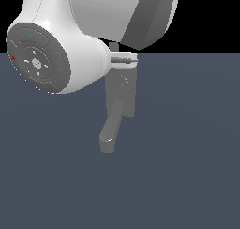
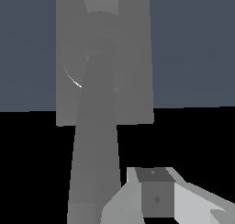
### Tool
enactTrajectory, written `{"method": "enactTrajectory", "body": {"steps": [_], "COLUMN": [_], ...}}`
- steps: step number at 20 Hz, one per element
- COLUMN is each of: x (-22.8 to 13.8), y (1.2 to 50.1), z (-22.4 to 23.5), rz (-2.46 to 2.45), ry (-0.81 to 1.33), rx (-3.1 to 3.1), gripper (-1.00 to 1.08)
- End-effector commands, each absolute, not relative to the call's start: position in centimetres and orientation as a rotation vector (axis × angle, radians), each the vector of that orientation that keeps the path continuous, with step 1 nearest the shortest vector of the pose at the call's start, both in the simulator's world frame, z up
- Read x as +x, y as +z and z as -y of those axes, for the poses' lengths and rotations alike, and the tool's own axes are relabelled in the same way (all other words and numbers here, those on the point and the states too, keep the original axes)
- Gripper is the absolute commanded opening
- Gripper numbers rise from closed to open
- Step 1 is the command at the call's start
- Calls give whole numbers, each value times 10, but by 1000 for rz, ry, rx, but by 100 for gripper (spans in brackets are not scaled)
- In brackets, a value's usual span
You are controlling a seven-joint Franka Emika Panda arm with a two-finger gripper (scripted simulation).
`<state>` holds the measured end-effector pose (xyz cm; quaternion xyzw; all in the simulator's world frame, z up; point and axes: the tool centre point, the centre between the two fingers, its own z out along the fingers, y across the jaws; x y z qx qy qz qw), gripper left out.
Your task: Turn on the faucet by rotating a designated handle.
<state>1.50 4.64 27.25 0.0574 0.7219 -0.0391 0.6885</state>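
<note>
- The surface [image 1: 187, 153] is a flat, plain slate-blue plane filling the lower part of the exterior view; behind it the background is black.
- The faucet [image 1: 121, 94] stands near the middle of that view: grey back plate upright, round hub on it, thick spout [image 1: 110, 134] reaching down and toward the exterior view's left.
- In the wrist view the faucet [image 2: 133, 58] fills the frame, the spout [image 2: 94, 149] running long toward the camera from the hub.
- The arm's white body covers the upper left of the exterior view and overlaps the top edge of the plate.
- The handle cannot be made out with certainty; a thin bright bar at the plate's top may be part of the arm.
- The tool [image 2: 158, 198]: only one pale finger with a grey pad shows, just beside the spout; whether it is spread or pressed together, I cannot tell.
- Around the spout tip the surface lies open on every side.
</note>
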Motion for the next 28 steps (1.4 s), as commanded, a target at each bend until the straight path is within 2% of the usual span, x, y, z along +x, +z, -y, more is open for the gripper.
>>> {"method": "enactTrajectory", "body": {"steps": [1, 8, 9, 28], "x": [21, 19, 13, 9], "y": [293, 303, 280, 282], "z": [-26, -3, -17, 60], "rz": [-1576, -1566, -1594, -1567], "ry": [-102, -101, -81, -100], "rx": [143, 144, 155, 144], "gripper": [-100, -100, -100, -100]}}
